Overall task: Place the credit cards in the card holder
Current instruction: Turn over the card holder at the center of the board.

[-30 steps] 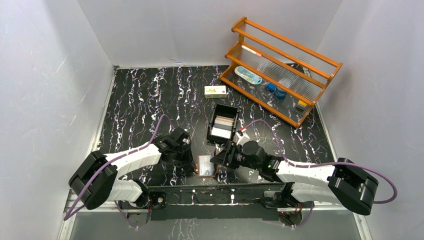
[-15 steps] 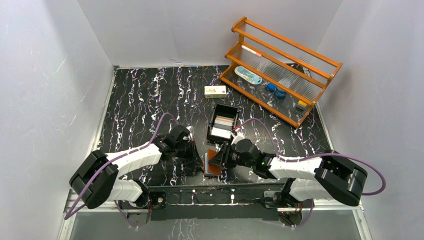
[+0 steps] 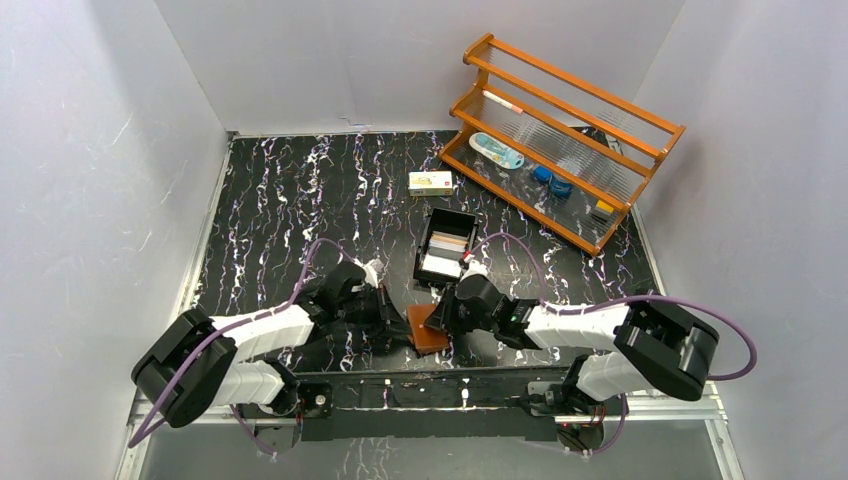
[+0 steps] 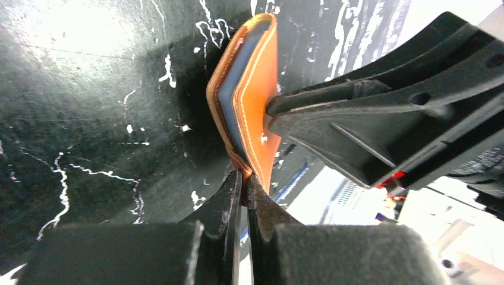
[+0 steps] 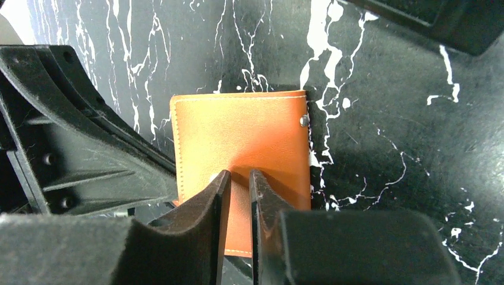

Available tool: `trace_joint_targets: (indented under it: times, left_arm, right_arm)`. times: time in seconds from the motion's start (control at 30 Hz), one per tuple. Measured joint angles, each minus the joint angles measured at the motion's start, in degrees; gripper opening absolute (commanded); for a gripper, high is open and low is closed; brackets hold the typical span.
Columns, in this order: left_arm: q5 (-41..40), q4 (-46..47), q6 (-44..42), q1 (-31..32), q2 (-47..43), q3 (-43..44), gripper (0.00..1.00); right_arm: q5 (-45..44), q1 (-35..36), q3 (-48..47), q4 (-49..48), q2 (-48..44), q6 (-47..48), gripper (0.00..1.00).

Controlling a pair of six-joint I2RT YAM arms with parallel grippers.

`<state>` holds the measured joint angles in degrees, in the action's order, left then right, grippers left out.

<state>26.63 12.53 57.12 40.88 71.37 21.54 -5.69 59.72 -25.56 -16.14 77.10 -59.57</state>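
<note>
The brown card holder lies folded shut on the table near the front edge, snap stud showing in the right wrist view. My left gripper is shut on its near edge. A blue-grey layer, perhaps a card edge, shows between the holder's covers. My right gripper has its jaws almost together, tips resting on the top cover, nothing between them. More credit cards, white and tan, lie in the black tray.
A white-and-yellow carton lies behind the tray. A wooden rack with small items stands at the back right. The tray corner shows in the right wrist view. White walls close in both sides.
The card holder lay open flat a second ago. The right gripper has swung its cover over and it is now folded shut. The left gripper has stayed shut on its edge.
</note>
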Motion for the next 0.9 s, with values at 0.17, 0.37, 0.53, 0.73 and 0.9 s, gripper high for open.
trace_joint_targets:
  times: [0.17, 0.37, 0.53, 0.73, 0.9]
  left_arm:
    - [2.9, 10.4, 6.2, -1.0, -0.7, -5.0, 0.0]
    - [5.7, 19.6, 11.0, -1.8, -0.7, -7.5, 0.0]
    - [7.6, 24.9, 13.0, -2.6, -0.8, -8.1, 0.0]
    - [10.4, 31.0, 13.4, -2.6, -1.5, -8.1, 0.0]
    - [10.6, 30.7, 12.8, -2.6, -0.3, -8.0, 0.0]
  right_arm:
    - [-1.7, 0.1, -0.7, 0.5, 0.7, 0.7, 0.26]
    - [-4.5, 0.3, -1.6, -0.3, 2.2, 1.1, 0.25]
    - [-7.2, 0.3, -1.6, 1.4, 2.7, 1.5, 0.24]
    - [-8.4, 1.0, -1.4, 3.0, 3.1, 1.5, 0.24]
    - [-9.4, 2.1, -1.8, 4.1, 2.7, 2.6, 0.24]
